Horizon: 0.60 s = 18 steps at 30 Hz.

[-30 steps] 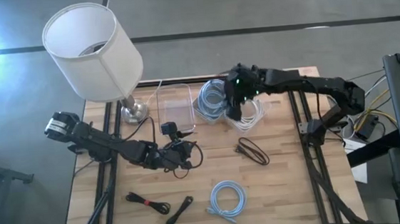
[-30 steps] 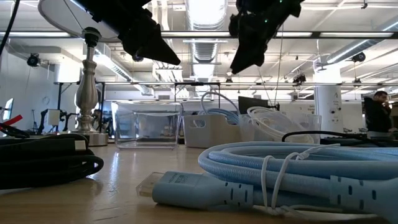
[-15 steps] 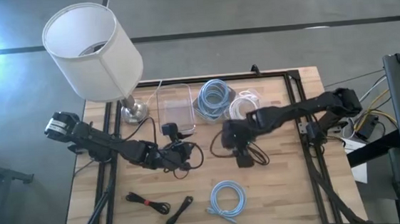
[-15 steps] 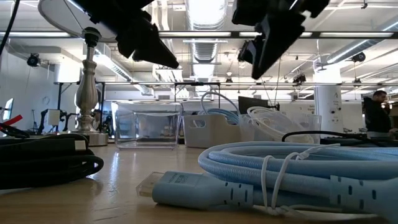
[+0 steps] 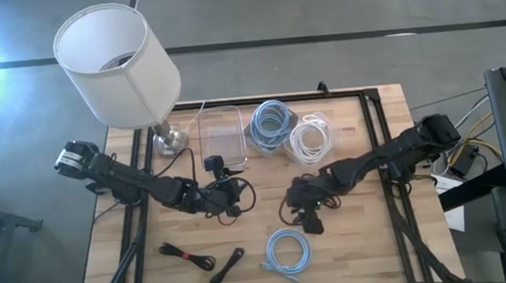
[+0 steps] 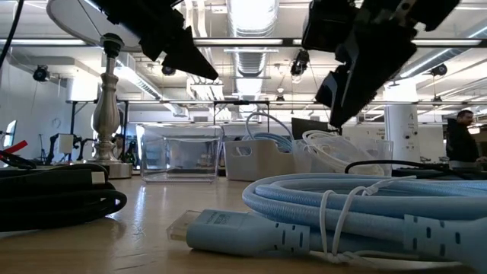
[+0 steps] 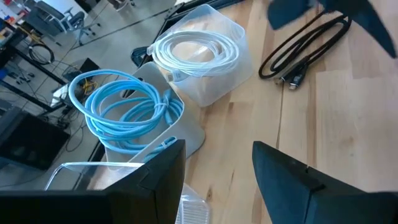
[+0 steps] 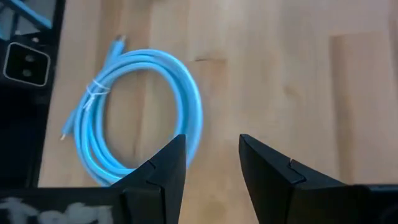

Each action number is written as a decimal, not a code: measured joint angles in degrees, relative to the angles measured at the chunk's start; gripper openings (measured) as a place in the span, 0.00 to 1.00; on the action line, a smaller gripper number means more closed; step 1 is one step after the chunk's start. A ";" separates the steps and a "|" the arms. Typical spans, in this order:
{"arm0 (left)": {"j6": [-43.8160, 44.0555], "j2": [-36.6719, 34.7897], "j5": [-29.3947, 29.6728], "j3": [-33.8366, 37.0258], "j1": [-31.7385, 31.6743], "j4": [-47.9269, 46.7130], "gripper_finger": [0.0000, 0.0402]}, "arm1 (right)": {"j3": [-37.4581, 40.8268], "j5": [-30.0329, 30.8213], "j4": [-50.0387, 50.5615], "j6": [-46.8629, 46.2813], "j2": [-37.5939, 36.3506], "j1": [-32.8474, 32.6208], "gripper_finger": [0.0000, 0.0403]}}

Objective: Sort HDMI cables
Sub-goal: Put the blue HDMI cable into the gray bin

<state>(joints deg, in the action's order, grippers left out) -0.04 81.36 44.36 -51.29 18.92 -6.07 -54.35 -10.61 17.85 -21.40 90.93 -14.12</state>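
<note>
A loose light blue coil point(image 5: 289, 250) lies flat on the table near its near edge, large in the low view's foreground point(image 6: 365, 213). My right gripper point(image 5: 312, 220) hangs open just above and beside it; its wrist view looks down on the coil point(image 8: 137, 118). A thin black cable point(image 7: 305, 46) lies on the wood, partly under my right arm. More light blue coils point(image 5: 272, 122) and white coils point(image 5: 310, 140) sit in two tubs at the far side. Two black tied bundles point(image 5: 187, 255) point(image 5: 228, 265) rest near the near edge. My left gripper point(image 5: 232, 200) waits open at mid-table.
An empty clear tub point(image 5: 221, 139) stands left of the two filled ones. A white-shaded lamp point(image 5: 116, 66) stands at the far left corner on its metal base point(image 5: 170, 141). Bare wood lies right of the loose blue coil. A person point(image 6: 460, 137) stands far off in the room.
My right arm has swung from above the tubs at the far side toward the near edge and come down, ending over the loose light blue coil. The cables and my left arm have stayed where they were.
</note>
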 joint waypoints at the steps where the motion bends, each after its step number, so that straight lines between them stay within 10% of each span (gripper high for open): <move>1: -0.01 0.00 -0.01 0.00 0.00 -0.02 0.47 | 0.88 0.02 -1.82 -0.21 0.00 -0.49 0.36; 18: -8.05 -1.13 -0.79 -1.38 -0.20 0.08 0.47 | 10.87 1.73 -28.74 -4.83 9.20 -5.43 0.37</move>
<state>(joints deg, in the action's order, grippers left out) -8.09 80.24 43.57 -52.66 18.72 -6.00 -43.48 -8.88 -10.89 -26.23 100.14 -19.55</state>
